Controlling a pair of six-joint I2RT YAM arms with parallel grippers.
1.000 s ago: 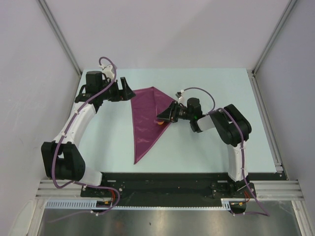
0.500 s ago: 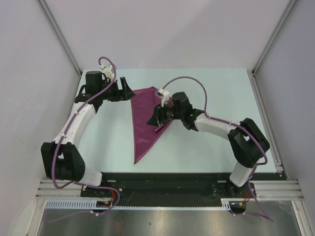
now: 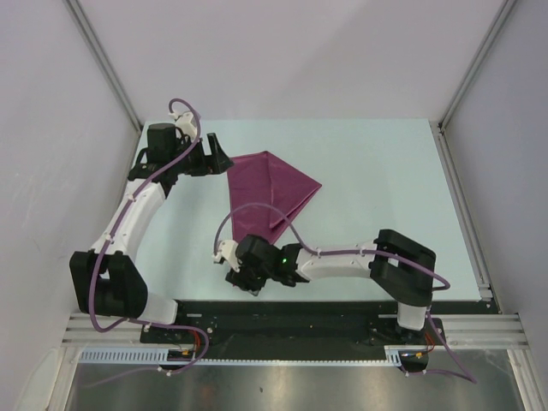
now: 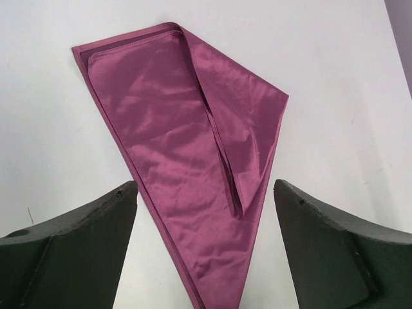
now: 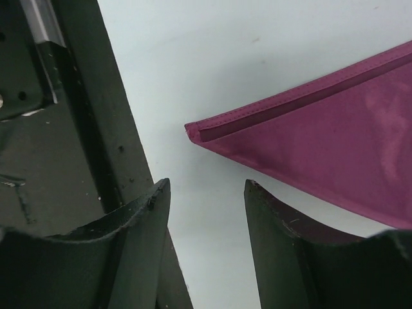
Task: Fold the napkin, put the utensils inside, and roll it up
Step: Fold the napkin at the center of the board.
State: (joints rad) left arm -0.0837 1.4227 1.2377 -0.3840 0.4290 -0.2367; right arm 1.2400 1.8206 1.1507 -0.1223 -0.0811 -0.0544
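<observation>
The plum napkin (image 3: 267,190) lies folded in a long triangle on the table. Its near tip is hidden under my right wrist in the top view. My left gripper (image 3: 219,155) is open and empty at the napkin's far left corner; in the left wrist view the napkin (image 4: 174,129) lies flat between and beyond the open gripper (image 4: 205,187). My right gripper (image 3: 244,279) is open low over the near tip. In the right wrist view the napkin's tip (image 5: 302,129) lies just beyond the gripper (image 5: 206,188), with both fingers short of the cloth. The orange utensil is hidden.
The black base rail (image 5: 77,129) at the table's near edge runs right beside my right gripper. White enclosure walls stand left (image 3: 51,128) and right (image 3: 514,128) of the pale table (image 3: 385,171).
My right arm has swung from the napkin's right edge down to its near tip by the front rail. The orange bit seen there before no longer shows. The left arm has not moved.
</observation>
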